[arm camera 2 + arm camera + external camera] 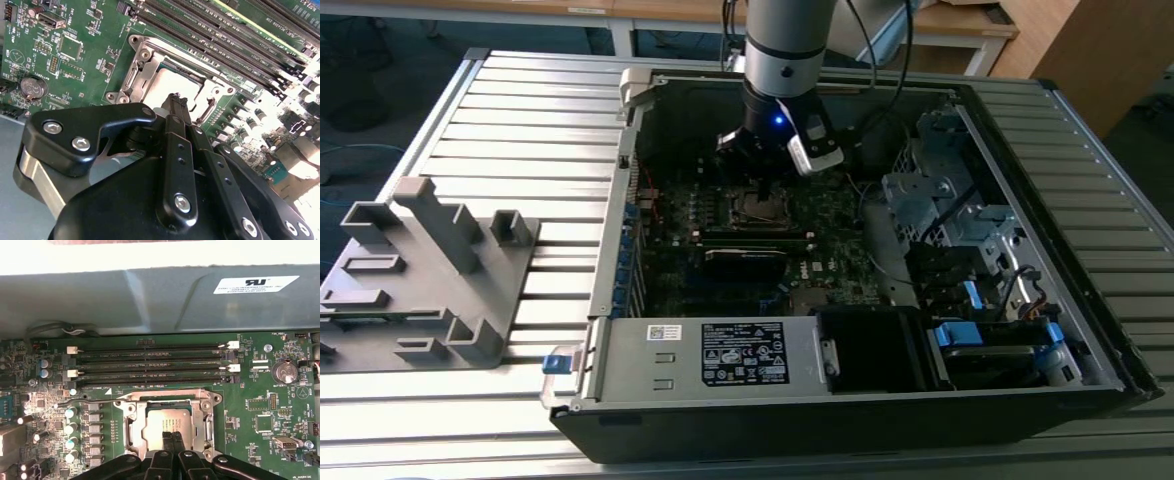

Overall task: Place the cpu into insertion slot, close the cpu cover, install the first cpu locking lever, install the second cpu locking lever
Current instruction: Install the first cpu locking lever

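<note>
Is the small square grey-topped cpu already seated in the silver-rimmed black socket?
Yes, in the first wrist view the cpu lies flat inside the socket, framed by the silver cover.

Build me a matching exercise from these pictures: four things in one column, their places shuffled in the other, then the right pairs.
Things
1. dull grey square metal-topped cpu
2. thin silver metal square cpu cover
3. round silver coin battery
4. grey stepped plastic fixture

Places
A. on the slatted table, outside the computer case
B. lying down flat, framing the chip
C. on the green board, apart from the chip
D. showing through the frame's cut-out, at the black gripper

Pairs: 1-D, 2-B, 3-C, 4-A
</note>
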You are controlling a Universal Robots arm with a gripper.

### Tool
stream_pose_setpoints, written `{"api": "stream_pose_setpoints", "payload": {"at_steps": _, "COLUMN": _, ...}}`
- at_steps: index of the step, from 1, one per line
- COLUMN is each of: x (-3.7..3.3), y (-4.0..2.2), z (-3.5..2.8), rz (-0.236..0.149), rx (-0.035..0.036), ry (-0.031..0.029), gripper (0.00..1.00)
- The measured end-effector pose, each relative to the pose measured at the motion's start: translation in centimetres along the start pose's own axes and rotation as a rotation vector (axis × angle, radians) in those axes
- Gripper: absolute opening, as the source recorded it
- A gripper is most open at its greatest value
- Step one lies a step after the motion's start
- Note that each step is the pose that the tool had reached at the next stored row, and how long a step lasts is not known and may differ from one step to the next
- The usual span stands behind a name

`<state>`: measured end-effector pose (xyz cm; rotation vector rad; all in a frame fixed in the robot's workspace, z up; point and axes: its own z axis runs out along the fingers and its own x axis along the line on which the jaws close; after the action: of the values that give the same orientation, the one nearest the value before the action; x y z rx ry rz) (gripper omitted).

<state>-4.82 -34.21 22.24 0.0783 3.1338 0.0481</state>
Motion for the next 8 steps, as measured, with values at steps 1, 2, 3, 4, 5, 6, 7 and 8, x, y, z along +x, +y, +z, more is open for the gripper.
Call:
{"api": "stream_pose_setpoints", "payload": {"at_steps": 1, "x": 0.0, "y": 0.0, "z": -0.07, "rz": 0.0, "rx": 0.0, "ry": 0.0, "gripper": 0.11}}
{"api": "stream_pose_setpoints", "payload": {"at_steps": 2, "x": 0.0, "y": 0.01, "z": -0.15, "rz": 0.0, "rx": 0.0, "ry": 0.0, "gripper": 0.11}}
{"api": "stream_pose_setpoints", "payload": {"at_steps": 3, "x": 0.0, "y": 0.01, "z": -0.23, "rz": 0.0, "rx": 0.0, "ry": 0.0, "gripper": 0.11}}
{"api": "stream_pose_setpoints", "payload": {"at_steps": 4, "x": 0.0, "y": 0.01, "z": -0.31, "rz": 0.0, "rx": 0.0, "ry": 0.0, "gripper": 0.11}}
{"api": "stream_pose_setpoints", "payload": {"at_steps": 5, "x": 0.0, "y": 0.01, "z": -0.42, "rz": 0.0, "rx": 0.0, "ry": 0.0, "gripper": 0.11}}
{"api": "stream_pose_setpoints", "payload": {"at_steps": 6, "x": 0.0, "y": 0.02, "z": -0.55, "rz": 0.0, "rx": 0.0, "ry": 0.0, "gripper": 0.11}}
{"api": "stream_pose_setpoints", "payload": {"at_steps": 7, "x": 0.0, "y": 0.02, "z": -0.68, "rz": 0.0, "rx": 0.0, "ry": 0.0, "gripper": 0.11}}
{"api": "stream_pose_setpoints", "payload": {"at_steps": 8, "x": 0.0, "y": 0.03, "z": -0.81, "rz": 0.0, "rx": -0.0001, "ry": -0.0001, "gripper": 0.11}}
